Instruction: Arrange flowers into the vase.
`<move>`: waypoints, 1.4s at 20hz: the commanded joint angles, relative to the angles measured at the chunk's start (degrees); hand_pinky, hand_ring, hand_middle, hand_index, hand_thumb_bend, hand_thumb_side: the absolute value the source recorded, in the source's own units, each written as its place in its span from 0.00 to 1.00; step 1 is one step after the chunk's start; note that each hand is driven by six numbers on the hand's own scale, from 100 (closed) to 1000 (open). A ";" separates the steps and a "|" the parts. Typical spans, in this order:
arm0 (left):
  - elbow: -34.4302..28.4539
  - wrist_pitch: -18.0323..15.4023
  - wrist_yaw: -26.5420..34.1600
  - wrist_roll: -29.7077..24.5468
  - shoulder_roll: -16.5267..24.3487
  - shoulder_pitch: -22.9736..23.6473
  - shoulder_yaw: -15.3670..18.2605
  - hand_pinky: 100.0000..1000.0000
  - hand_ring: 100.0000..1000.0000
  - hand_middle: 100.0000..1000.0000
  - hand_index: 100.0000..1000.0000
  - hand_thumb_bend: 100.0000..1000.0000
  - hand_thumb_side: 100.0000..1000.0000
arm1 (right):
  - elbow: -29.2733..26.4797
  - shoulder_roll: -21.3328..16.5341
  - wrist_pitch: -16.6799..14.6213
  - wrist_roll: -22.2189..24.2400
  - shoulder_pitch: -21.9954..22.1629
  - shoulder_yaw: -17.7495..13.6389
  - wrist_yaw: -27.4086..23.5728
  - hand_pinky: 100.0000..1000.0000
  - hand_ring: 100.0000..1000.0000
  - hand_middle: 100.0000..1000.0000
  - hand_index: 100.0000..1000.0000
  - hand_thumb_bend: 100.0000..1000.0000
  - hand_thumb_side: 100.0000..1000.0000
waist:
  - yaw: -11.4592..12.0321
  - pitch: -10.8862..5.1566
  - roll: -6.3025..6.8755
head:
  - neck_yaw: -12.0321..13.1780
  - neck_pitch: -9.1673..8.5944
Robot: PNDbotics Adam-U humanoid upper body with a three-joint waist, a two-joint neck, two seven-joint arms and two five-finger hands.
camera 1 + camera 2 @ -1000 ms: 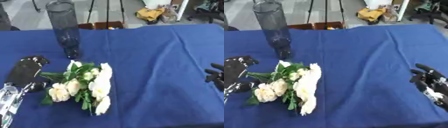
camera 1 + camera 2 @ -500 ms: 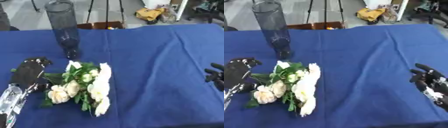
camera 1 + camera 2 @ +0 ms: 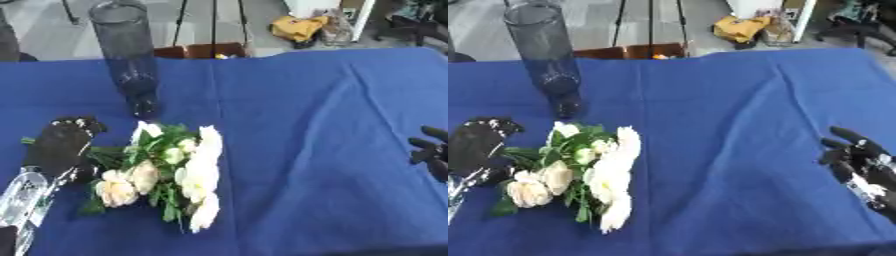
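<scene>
A bunch of white and cream flowers (image 3: 171, 170) with green leaves lies flat on the blue tablecloth (image 3: 306, 100), stems pointing left. My left hand (image 3: 57, 147), black, lies over the stems at the left, fingers curled down around them; a bit of green shows past its left side. A tall dark see-through glass vase (image 3: 127, 55) stands upright behind the bunch, near the table's far edge, with nothing in it. My right hand (image 3: 855, 160) rests open at the right edge, far from the flowers.
The cloth has a few folds toward the right. Beyond the far table edge stand tripod legs (image 3: 214, 22), a brown box (image 3: 197, 51) and a yellow bundle (image 3: 297, 27) on the floor.
</scene>
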 commanded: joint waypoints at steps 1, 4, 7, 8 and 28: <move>0.27 0.52 -0.08 1.53 0.16 -1.32 0.00 0.59 0.58 0.50 0.69 0.59 0.00 | -0.52 -0.87 -0.08 0.21 -0.40 -0.12 0.23 0.98 1.00 0.55 1.00 0.22 0.41 | -0.16 0.16 -0.57 | -0.09 0.28; 0.97 0.84 -0.12 2.58 -0.21 -1.68 -0.10 0.58 0.58 0.50 0.69 0.57 0.00 | -0.51 -0.83 -0.06 0.16 -0.39 -0.12 0.25 0.98 1.00 0.55 1.00 0.22 0.41 | -0.24 0.18 -0.61 | -0.05 0.23; 1.83 1.11 -0.16 3.57 -0.57 -1.93 -0.14 0.58 0.57 0.50 0.69 0.56 0.00 | -0.51 -0.81 -0.06 0.17 -0.39 -0.09 0.26 0.98 1.00 0.55 1.00 0.22 0.41 | -0.27 0.19 -0.63 | -0.05 0.21; 2.06 1.17 -0.13 3.98 -0.70 -2.04 -0.14 0.57 0.56 0.48 0.67 0.53 0.00 | -0.50 -0.79 -0.06 0.18 -0.39 -0.09 0.27 0.98 1.00 0.55 1.00 0.22 0.41 | -0.28 0.20 -0.64 | -0.03 0.22; 5.25 1.10 3.91 21.47 -2.37 -4.04 -0.56 0.35 0.38 0.25 0.41 0.29 0.00 | -0.37 -0.60 0.01 0.46 -0.48 0.06 0.33 0.98 1.00 0.55 1.00 0.22 0.41 | -0.51 0.28 -0.80 | 0.07 0.14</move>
